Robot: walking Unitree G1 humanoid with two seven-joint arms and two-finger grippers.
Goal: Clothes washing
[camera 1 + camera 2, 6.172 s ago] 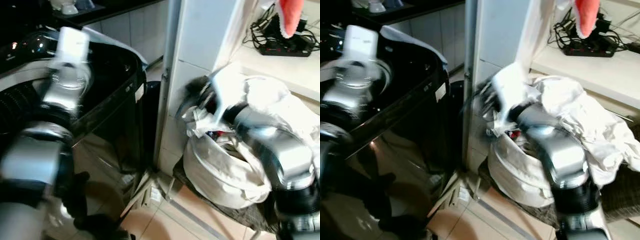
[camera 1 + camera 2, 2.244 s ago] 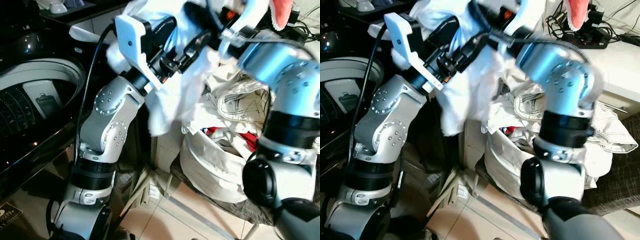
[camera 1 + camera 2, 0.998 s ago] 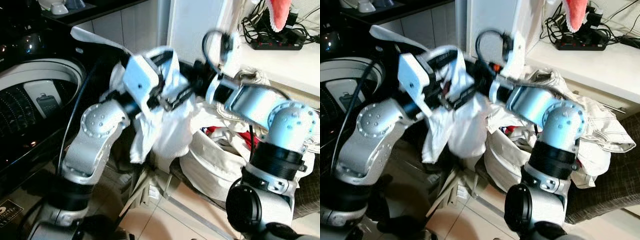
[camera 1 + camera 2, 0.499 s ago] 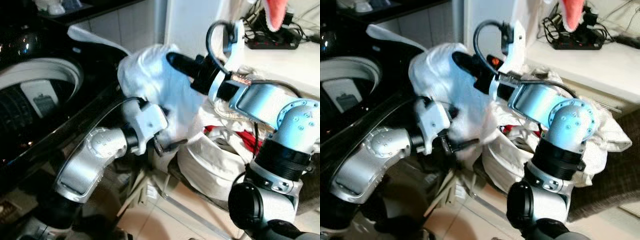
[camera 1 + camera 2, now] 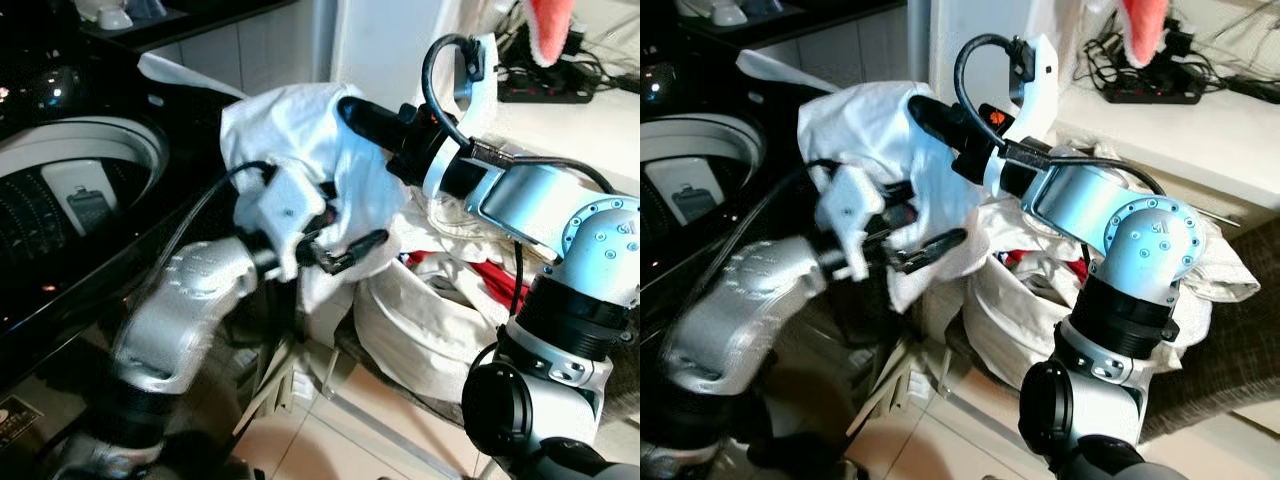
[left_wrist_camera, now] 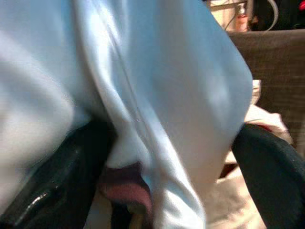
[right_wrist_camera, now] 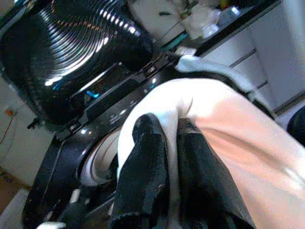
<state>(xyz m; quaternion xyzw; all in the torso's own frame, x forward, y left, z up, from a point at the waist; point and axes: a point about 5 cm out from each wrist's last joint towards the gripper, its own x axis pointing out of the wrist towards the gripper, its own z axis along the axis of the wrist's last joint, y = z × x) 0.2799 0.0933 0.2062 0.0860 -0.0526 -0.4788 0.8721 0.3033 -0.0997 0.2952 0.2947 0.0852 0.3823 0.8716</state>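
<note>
One white garment hangs pinched in the right gripper, mid-frame; washer drum lies left. Left gripper, fingers parted, underneath, nearer the drum.

a pale tiled floor carries a black top-loading washing machine at the robot's left and a white laundry bag heaped with clothes beside it, while a white shelf holds a black power strip.
</note>
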